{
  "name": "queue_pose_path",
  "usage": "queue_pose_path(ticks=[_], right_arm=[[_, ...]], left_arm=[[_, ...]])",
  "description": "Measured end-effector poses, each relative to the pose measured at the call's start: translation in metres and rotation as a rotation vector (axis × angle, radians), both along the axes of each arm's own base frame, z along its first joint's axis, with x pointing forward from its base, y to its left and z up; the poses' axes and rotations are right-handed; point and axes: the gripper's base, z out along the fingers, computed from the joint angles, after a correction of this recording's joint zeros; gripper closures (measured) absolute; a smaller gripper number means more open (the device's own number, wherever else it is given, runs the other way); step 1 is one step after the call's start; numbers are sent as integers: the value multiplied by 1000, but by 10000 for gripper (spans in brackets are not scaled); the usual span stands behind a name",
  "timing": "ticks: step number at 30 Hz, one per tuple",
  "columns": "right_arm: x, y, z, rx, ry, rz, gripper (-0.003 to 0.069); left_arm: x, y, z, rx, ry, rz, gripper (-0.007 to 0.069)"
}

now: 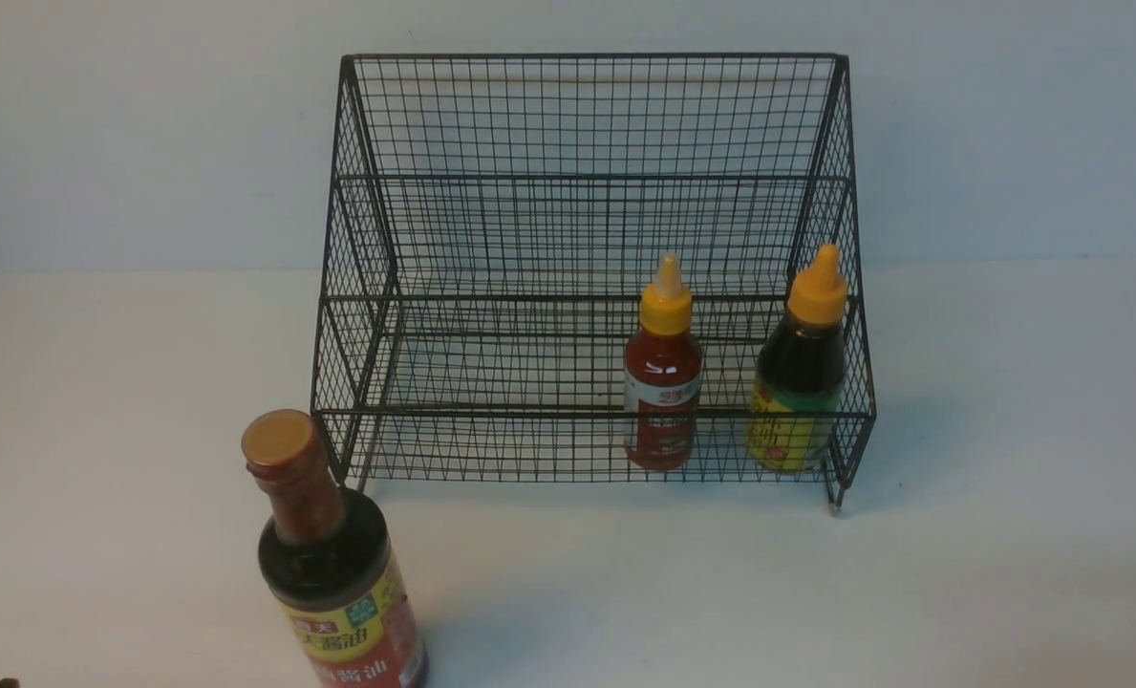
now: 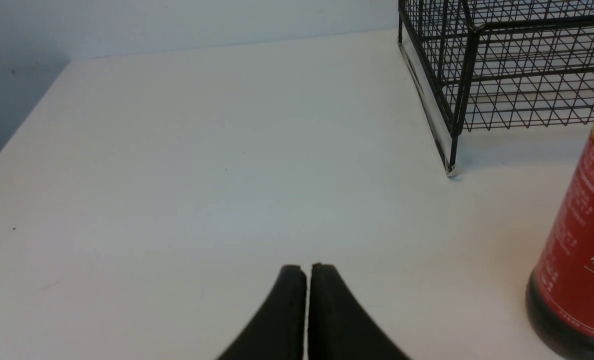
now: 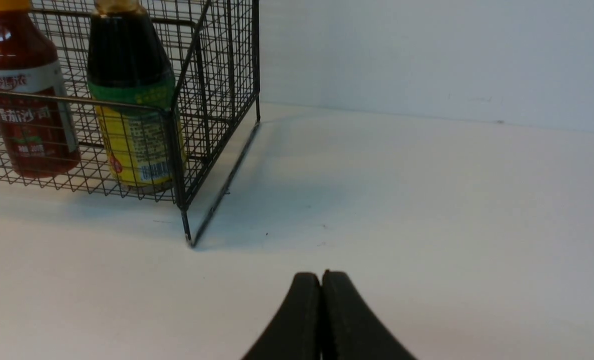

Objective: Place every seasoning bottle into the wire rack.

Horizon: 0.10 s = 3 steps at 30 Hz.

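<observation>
Soy-sauce bottle (image 2: 576,250) stands beside left claw (image 2: 306,267) — pressed together, empty.

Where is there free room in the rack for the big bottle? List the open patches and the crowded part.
Free: the rack's front tier from its left wall to the red-sauce bottle, and both upper tiers. Crowded: the right front end, red-sauce bottle beside dark-sauce bottle. The big bottle stands outside.

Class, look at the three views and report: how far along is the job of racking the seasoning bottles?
Done: the red-sauce bottle and small dark-sauce bottle stand in the wire rack, lowest tier. In hand: nothing; left gripper and right gripper are shut and empty. Left: the big soy-sauce bottle on the table.
</observation>
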Motion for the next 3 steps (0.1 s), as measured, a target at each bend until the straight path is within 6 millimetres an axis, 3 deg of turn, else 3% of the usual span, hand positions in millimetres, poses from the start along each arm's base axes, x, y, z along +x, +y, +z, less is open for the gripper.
queue_pose_path(ticks=[3], right_arm=[[0, 0, 0, 0, 0, 0, 673]], left_arm=[[0, 0, 0, 0, 0, 0, 629]])
